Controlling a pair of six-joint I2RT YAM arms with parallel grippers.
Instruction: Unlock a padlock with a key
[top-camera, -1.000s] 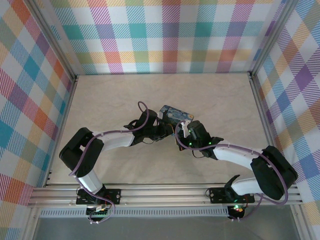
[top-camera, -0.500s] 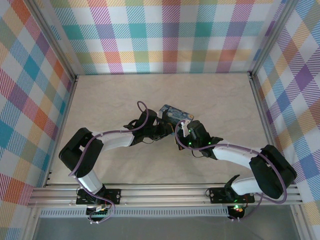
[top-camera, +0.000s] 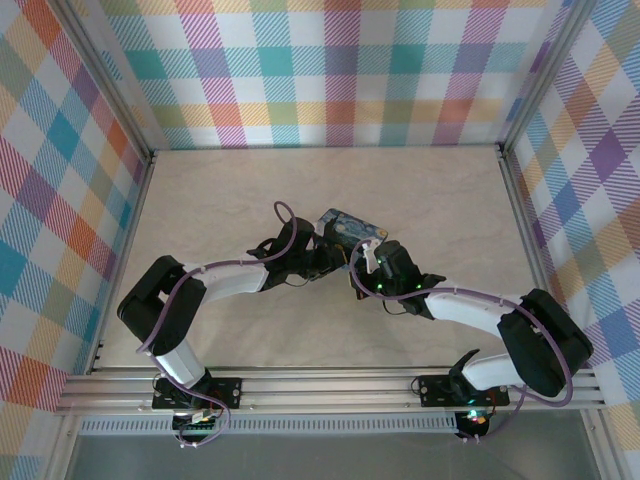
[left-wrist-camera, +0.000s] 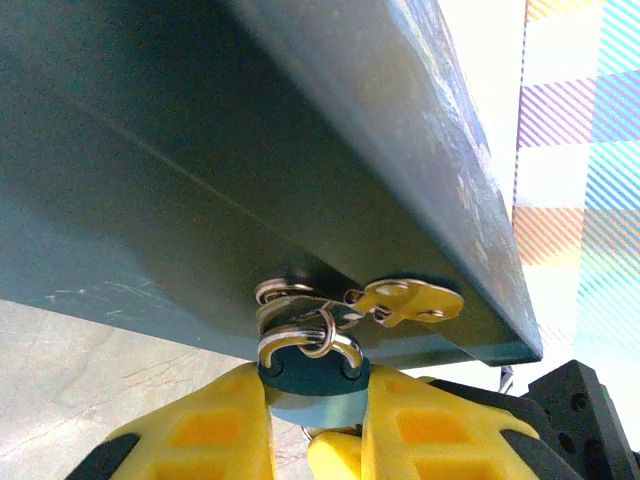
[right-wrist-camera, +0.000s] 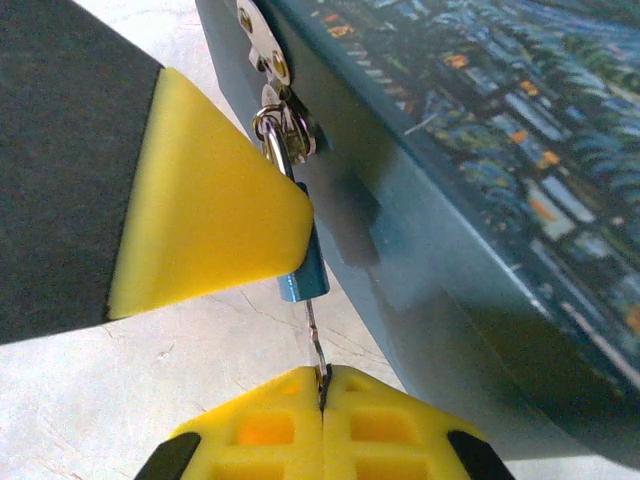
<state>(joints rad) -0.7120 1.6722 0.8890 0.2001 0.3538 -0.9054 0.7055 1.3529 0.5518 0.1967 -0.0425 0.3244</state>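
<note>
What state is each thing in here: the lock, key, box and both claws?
Small blue-grey metal padlock: shackle shut, hooked through the tin's hasp.
Thin silver key: tip in the padlock's underside.
Night-sky painted rectangular tin: lid closed.
Left gripper: shut on the padlock.
Right gripper: shut on the key.

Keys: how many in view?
1. One thin key runs from the padlock's underside into the right gripper's shut fingertips. More may be hidden.

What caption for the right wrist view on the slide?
Right gripper pinches the key up against the padlock hanging from the painted tin.
</note>
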